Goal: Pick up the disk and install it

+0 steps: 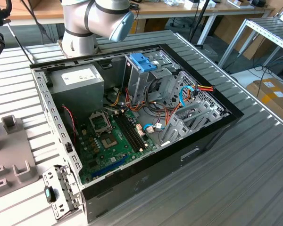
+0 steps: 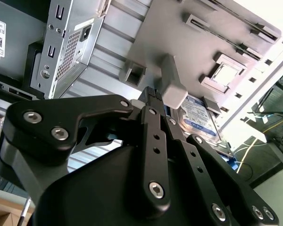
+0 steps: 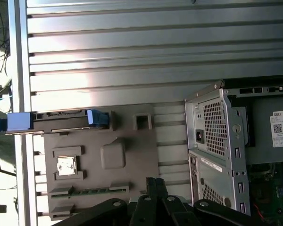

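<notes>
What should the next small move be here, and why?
Probably shift the hand across the grey fixture plate toward the disk: the disk sits untouched at the plate's edge, and the hand is apart from it, holding nothing.

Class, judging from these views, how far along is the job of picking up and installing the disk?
Done: nothing shows yet. The dark hard drive in its bright blue plastic carrier sits on the grey moulded fixture tray, outside the open black computer case. In hand: the black tool is over that tray, shut and holding nothing. Left: both the pick-up and the installation.
</notes>
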### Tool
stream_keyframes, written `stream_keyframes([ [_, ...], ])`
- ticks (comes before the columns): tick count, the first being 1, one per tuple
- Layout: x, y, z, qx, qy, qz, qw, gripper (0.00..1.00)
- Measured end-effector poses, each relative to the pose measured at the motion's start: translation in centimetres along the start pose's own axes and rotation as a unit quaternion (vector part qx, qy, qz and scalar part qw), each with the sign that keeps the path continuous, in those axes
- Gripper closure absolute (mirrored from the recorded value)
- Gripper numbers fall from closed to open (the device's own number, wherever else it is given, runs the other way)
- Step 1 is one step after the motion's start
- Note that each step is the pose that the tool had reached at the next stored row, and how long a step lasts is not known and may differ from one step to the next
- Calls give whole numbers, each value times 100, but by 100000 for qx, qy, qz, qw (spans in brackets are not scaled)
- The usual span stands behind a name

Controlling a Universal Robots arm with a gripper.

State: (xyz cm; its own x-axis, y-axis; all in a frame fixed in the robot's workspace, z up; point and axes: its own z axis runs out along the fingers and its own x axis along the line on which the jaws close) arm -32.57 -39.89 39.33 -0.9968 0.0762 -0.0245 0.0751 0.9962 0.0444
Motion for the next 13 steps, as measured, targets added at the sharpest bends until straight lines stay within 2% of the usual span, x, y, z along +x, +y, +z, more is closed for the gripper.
stream_keyframes([
  [13,42,-3,-1,0,1,1,100000,89],
])
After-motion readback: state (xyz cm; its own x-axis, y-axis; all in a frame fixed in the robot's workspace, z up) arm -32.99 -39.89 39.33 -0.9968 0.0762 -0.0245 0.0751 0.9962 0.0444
